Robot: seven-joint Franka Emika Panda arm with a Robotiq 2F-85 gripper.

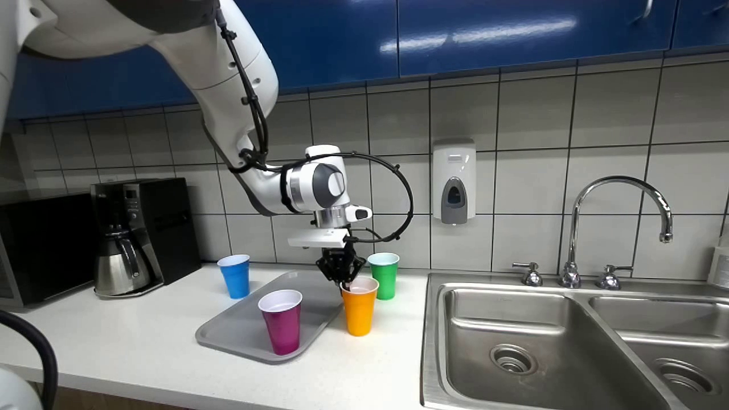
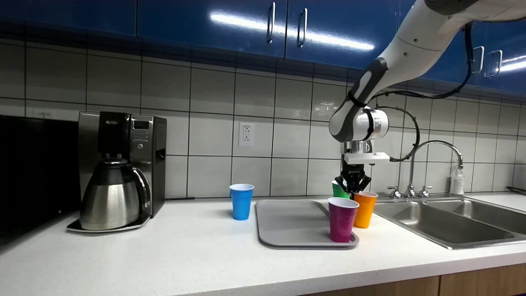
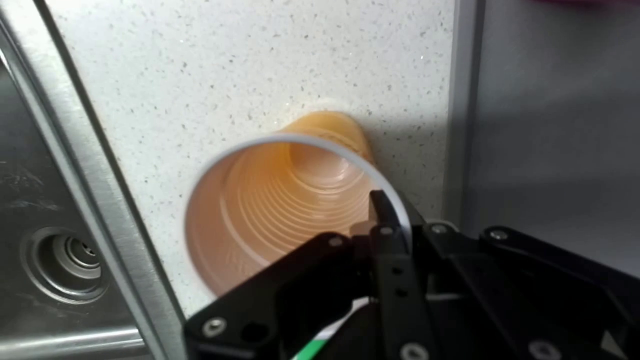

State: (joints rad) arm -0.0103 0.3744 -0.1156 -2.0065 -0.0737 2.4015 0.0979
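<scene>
A: Where's the orange cup (image 1: 360, 312) rn?

B: On, or barely over, the white counter (image 1: 188, 336), btwn tray and sink. Can't tell if its base bears the wt. Roughly upright, mouth up.

A: And the gripper (image 1: 344, 283)?

B: Clamped on the cup's rim, approx 3 o'clock of its mouth in the wrist view: one fingertip (image 3: 384, 207) inside, its mate outside. Prob. held so b/c a thin wall pinches easily; squeezing the whole body might crush it.

A: What's nearby? Make the orange cup the clock ctr in an exterior view.

B: Grey tray (image 1: 319, 307), 9 to 10 o'clock, just beside it, not touching. Green cup (image 1: 384, 279), 1 o'clock, close behind, apart, on the counter. Purple cup (image 1: 282, 326), 9 o'clock, upright on the tray by its near edge; the raised lip prob. stops it sliding off. Blue cup (image 1: 234, 279), btwn 9 and 10, on the counter past the tray.

A: Farther out?

B: Steel sink (image 1: 431, 353), just past 3. Faucet (image 1: 573, 245), 2 to 3, set behind the basins, presumably so water falls in. Soap dispenser (image 1: 454, 182), 1 o'clock, on the tiled wall (image 1: 529, 182), prob. for handwashing. Coffee maker (image 1: 149, 225), approx 10, parked at the back, likely to save worktop.
</scene>
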